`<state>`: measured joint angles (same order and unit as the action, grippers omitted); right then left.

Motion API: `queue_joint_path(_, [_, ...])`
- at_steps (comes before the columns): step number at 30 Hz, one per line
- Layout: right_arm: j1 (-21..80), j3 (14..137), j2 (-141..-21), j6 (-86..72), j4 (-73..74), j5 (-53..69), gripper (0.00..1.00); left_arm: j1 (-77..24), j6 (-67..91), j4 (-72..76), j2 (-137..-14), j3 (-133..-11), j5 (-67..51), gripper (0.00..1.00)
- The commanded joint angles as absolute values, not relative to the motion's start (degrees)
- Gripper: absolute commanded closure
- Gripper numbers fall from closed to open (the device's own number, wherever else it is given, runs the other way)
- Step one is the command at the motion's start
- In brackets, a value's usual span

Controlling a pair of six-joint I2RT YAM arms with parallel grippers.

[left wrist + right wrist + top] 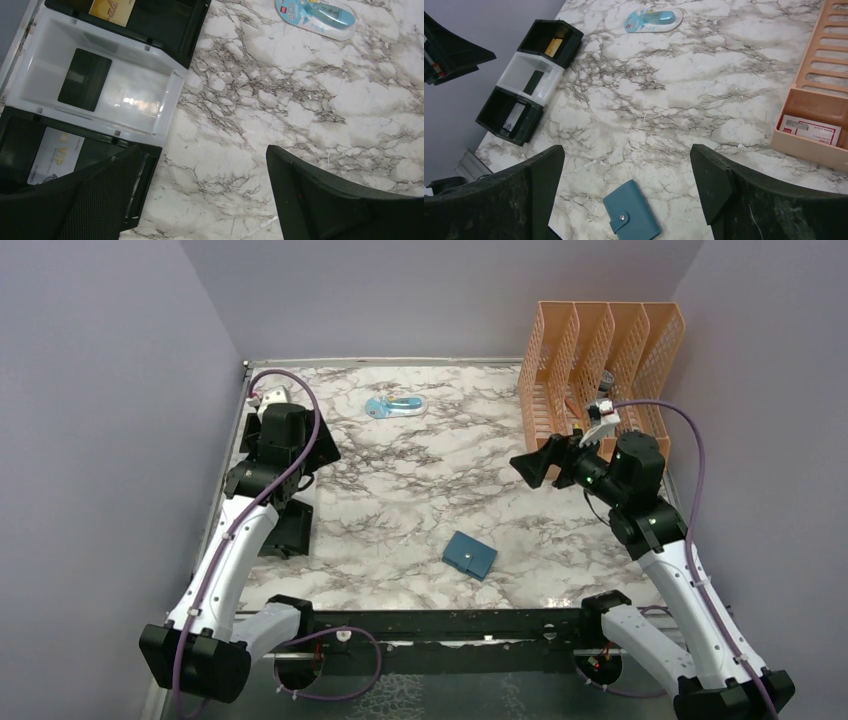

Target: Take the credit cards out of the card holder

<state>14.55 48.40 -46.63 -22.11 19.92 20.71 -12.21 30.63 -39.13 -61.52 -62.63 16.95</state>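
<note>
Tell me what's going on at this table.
Nothing is being handled right now. Both arms hang above the marble table with open, empty jaws: the left gripper over the three-compartment tray, which has a card in each compartment, and the right gripper near the orange file rack. The teal card holder lies snapped shut near the front edge, untouched.

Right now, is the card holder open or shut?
Shut. The card holder lies folded flat, with its snap tab fastened over the edge. Only the teal outside shows, nothing of its inside.
</note>
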Motion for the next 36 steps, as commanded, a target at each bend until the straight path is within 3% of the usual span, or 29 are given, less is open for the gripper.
queue_joint_path(1, [14.2,49.5,-44.5,-23.4,20.3,22.0,0.01,-11.6,34.7,-40.0,-58.3,-61.4,17.8,0.01])
queue_joint_path(13, [14.1,47.2,-43.3,-19.6,20.0,24.8,0.01,-11.3,45.9,-40.4,-54.5,-54.5,16.2,0.01])
queue_joint_path(19, [14.1,48.7,-46.4,-19.4,23.1,22.7,0.01,-11.2,54.8,-41.2,-52.4,-49.3,21.1,0.12])
queue_joint_path(36, [14.1,48.3,-50.9,-20.9,27.2,19.7,0.01,-9.0,62.6,-45.6,-60.1,-48.4,34.9,0.19])
